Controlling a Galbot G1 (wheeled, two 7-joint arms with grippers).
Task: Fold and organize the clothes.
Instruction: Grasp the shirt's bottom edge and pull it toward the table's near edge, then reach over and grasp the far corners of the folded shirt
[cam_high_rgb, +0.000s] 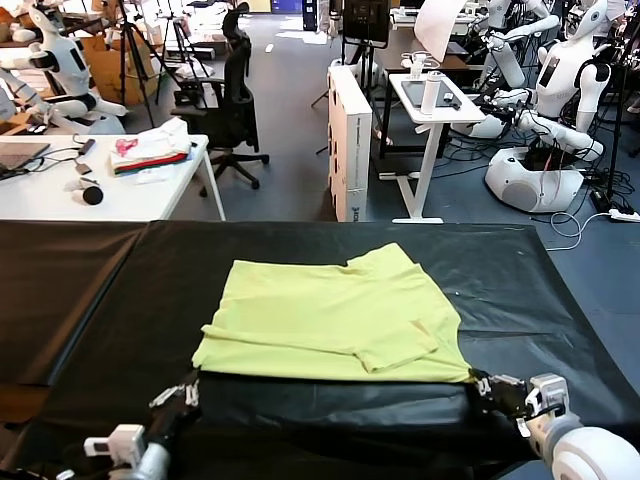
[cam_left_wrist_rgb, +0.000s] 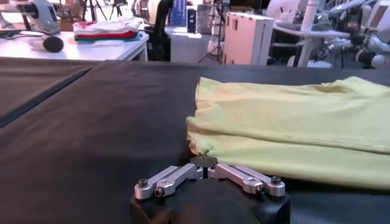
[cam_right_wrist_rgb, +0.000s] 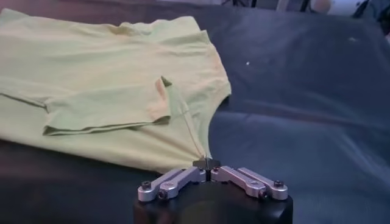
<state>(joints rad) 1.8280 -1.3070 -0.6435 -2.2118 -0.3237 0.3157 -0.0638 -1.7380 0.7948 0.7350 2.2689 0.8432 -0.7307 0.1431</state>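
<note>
The lime-yellow T-shirt lies partly folded on the black table, one sleeve laid over its body. My left gripper sits at the shirt's near left corner, shut on the hem. My right gripper sits at the near right corner, shut on the shoulder, with the cloth pulled to a point there. The left wrist view shows the shirt stretching away from the left gripper. The right wrist view shows the shirt with a folded sleeve, beyond the right gripper.
Behind the black table stands a white desk with a white, pink and red cloth pile. An office chair, a white box and other robots stand farther back. Bare black tabletop lies on both sides of the shirt.
</note>
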